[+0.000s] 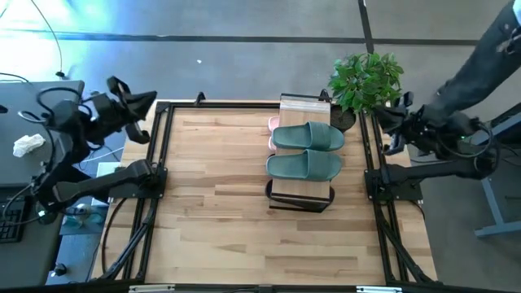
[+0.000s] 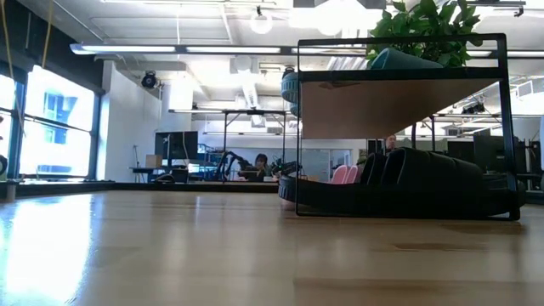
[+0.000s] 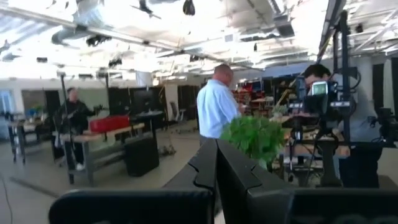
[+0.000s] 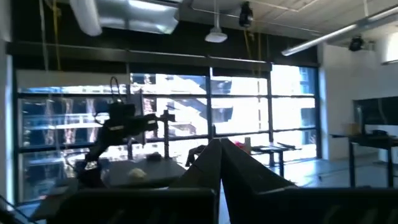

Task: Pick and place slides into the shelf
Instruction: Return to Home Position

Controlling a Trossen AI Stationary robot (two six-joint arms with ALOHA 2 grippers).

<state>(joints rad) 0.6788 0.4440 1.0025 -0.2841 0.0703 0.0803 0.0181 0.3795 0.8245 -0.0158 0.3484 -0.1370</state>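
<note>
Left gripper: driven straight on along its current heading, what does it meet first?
Probably the potted plant, slightly off the line of the left gripper; nothing nearer shows in its wrist view. Depth unclear.

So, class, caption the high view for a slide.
Sage green rubber slides atop small wood-grain shelf; left pincer, right pincer moving either side.

Robotics lab/workshop: workbenches [image 3: 109,134], exposed ceiling ducts [image 4: 87,15], ppl [image 3: 214,102].

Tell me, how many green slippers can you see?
2, both atop the shelf: one green slide nearer the plant, the second green slide beside it. Underneath is partly hidden.
</note>
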